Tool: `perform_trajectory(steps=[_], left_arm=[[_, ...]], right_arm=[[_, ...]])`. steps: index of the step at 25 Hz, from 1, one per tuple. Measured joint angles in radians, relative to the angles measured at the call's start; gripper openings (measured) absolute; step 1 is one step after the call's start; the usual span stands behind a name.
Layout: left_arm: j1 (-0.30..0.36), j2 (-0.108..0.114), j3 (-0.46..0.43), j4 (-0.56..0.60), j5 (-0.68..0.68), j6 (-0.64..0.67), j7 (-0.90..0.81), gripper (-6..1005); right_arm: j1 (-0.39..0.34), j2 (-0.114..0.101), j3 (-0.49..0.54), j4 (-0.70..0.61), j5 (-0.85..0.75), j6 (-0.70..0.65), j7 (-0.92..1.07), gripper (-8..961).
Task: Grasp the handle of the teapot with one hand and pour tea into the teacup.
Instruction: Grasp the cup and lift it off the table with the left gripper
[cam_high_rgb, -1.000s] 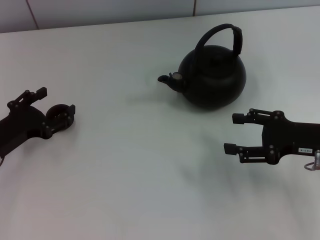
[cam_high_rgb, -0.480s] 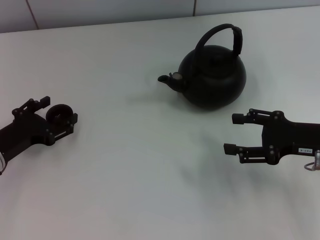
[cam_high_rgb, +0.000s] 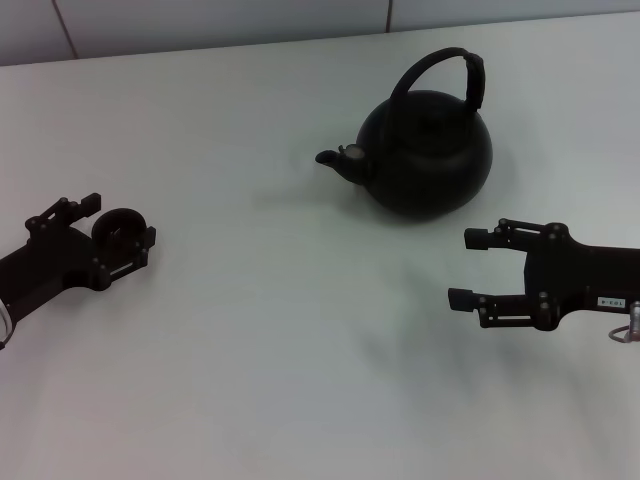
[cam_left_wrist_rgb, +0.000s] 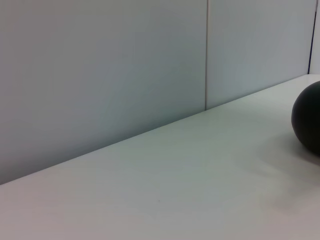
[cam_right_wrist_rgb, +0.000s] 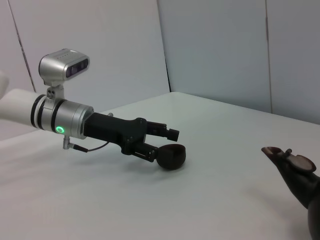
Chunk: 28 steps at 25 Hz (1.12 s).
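The matte-black teapot (cam_high_rgb: 428, 152) stands at the back right of the table, spout pointing left, its arched handle (cam_high_rgb: 440, 60) upright over the lid. The small black teacup (cam_high_rgb: 122, 228) sits on the table at the left. My left gripper (cam_high_rgb: 121, 219) lies low with its fingers open on either side of the cup, which sits near the fingertips. My right gripper (cam_high_rgb: 463, 267) is open and empty in front of the teapot, a short way from it. The right wrist view shows the left gripper (cam_right_wrist_rgb: 167, 142), the cup (cam_right_wrist_rgb: 171, 156) and the teapot's spout (cam_right_wrist_rgb: 292, 162).
The white table (cam_high_rgb: 280, 330) runs back to a grey panelled wall (cam_high_rgb: 220, 20). The left wrist view shows that wall (cam_left_wrist_rgb: 100, 75) and the edge of the teapot's body (cam_left_wrist_rgb: 309, 120).
My left gripper has come down a little, and the cup still sits near its fingertips. The cup, the teapot and the right gripper have not moved.
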Motion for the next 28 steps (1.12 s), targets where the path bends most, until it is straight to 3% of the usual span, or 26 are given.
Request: perform_trajectory(steps=[28], left_arm=[[-0.012,-0.005,0.042,-0.002,0.025,-0.061,-0.005,848]], right_arm=[[0.001,0.000,0.000,-0.002,0.000,-0.001,0.005,825]])
